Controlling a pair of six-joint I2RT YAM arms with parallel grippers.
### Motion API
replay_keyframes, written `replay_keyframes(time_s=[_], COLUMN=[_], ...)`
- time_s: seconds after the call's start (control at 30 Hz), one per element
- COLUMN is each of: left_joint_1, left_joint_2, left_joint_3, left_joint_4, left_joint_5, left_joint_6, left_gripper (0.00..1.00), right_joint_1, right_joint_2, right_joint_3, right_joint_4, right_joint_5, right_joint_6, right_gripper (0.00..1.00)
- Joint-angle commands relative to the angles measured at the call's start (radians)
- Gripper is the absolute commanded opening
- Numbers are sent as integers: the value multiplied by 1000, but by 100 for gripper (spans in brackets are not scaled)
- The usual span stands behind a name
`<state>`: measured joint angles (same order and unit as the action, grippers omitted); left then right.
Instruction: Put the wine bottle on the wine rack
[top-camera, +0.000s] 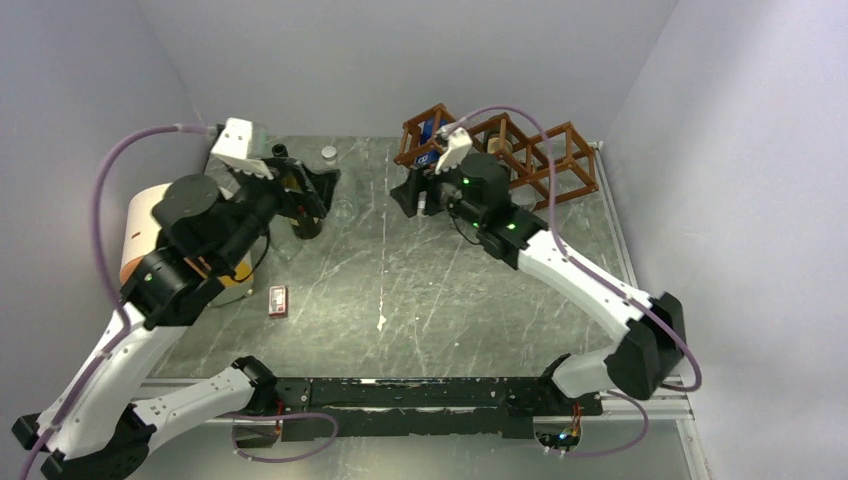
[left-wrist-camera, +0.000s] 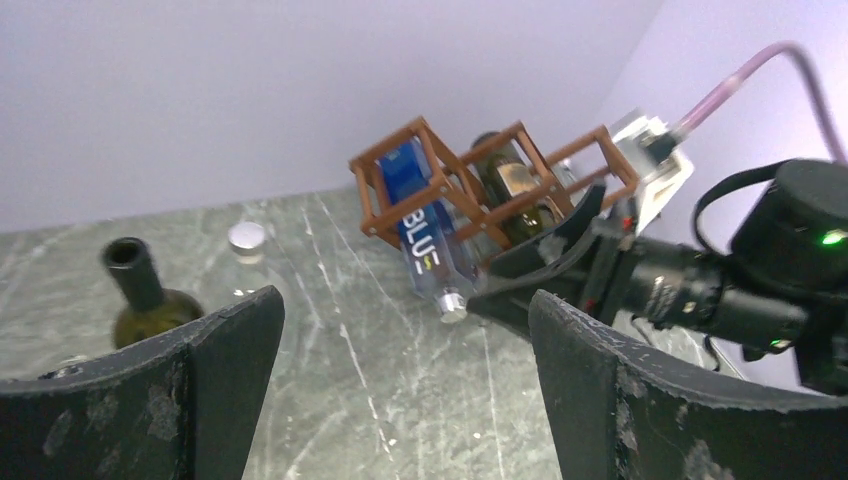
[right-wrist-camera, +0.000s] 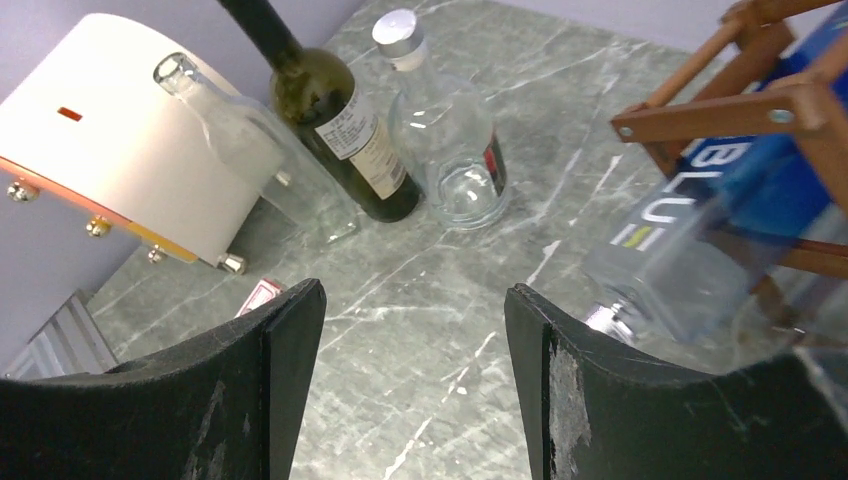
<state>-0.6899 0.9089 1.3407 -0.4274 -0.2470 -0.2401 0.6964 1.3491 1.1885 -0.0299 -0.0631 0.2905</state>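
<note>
The grey marble table (top-camera: 420, 290) has a broad bare strip down its centre, and walls close in at the back and on both sides. The wine rack (top-camera: 520, 150) sits at upper right of the top view, near the back edge. The wine bottle (right-wrist-camera: 345, 135) stands centre left, well apart from it. The left gripper (left-wrist-camera: 405, 310) and right gripper (right-wrist-camera: 412, 300) are both spread and hold nothing.

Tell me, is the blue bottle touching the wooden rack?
Touching. The left wrist view shows the blue bottle lying through an end opening of the wine rack, resting against its slats.
</note>
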Motion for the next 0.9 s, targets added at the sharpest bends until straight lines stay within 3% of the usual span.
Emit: replay_keyframes(time_s=[0.0,0.23,0.5,0.67,0.87], left_joint_1=[-1,-1,0,-2,-1], left_joint_2=[-22,-62,-119,-158,-178], left_joint_3=[40,58,84,82,87], left_joint_4=[-95,-119,-100,-71,-72], left_joint_5=[-117,-268,-329,-326,-282], left_joint_6=[82,68,66,70,54], left_gripper=[96,96,96,96,96], right_joint_1=[45,124,208,248,264], right_joint_2=[99,309,540,661,768], right_joint_3=[68,220,389,488,592], right_joint_4=[105,163,289,365,401], right_joint_5=[23,2,-48,-113,-127], right_joint_6=[-7,-2,5,-38,-43], right_gripper=[70,70,68,62,63])
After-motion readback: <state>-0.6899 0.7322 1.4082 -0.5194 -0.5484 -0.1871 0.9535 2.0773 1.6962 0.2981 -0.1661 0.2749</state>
